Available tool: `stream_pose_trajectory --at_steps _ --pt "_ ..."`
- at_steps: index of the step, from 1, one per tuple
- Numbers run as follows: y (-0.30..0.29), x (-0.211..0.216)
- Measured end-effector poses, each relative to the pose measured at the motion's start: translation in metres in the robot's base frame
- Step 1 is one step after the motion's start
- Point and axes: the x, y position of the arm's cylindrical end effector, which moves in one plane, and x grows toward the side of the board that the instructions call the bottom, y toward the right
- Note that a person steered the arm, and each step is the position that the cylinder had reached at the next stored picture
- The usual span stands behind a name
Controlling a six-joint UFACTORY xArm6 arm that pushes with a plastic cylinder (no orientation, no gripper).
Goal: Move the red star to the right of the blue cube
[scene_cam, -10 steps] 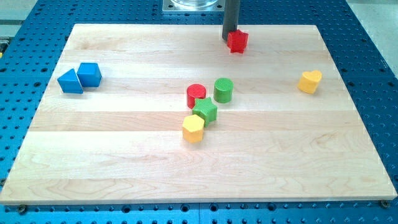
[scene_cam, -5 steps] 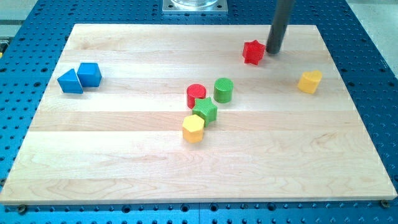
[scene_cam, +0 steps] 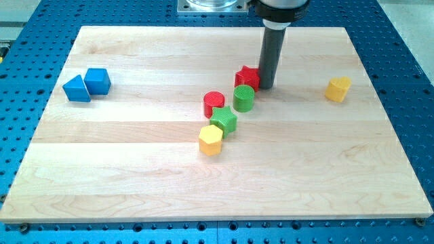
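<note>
My tip (scene_cam: pixel 266 87) stood on the wooden board (scene_cam: pixel 325 169), a little toward the view's top from the middle. It is a plain rod with no jaws, so there was nothing to be apart, together or clamped; it only pressed sideways. The red star (scene_cam: pixel 247 77) was touching my tip on the tip's left side in the view. Just below the star, and down-left of my tip, was the green cylinder (scene_cam: pixel 244 98); the star seemed to touch it, or nearly so.

Further to the view's left and lower from my tip was the red cylinder (scene_cam: pixel 213 104). Under it lay a green star-shaped block (scene_cam: pixel 223 120), and lower again the yellow hexagonal block (scene_cam: pixel 211 139). These blocks made one close group running down-left from my tip.

To the view's right of my tip, well apart and at almost the same height, was another yellow block (scene_cam: pixel 338 89).

Far to the view's left of my tip, near the board's left edge, was the blue cube (scene_cam: pixel 97 80), with a blue triangular block (scene_cam: pixel 76 89) touching it on its left. The red star was well apart from the blue cube, on its right side in the view.
</note>
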Motion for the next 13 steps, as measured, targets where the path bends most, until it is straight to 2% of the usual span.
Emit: stream_pose_trajectory --at_steps 3,6,7,9,10,12,13 --pt "-0.121 0.002" --pt "-0.136 -0.073" --pt "-0.141 -0.048" --pt "-0.143 0.045" --pt "-0.143 0.057" --pt "-0.085 0.006" --pt "-0.085 -0.040"
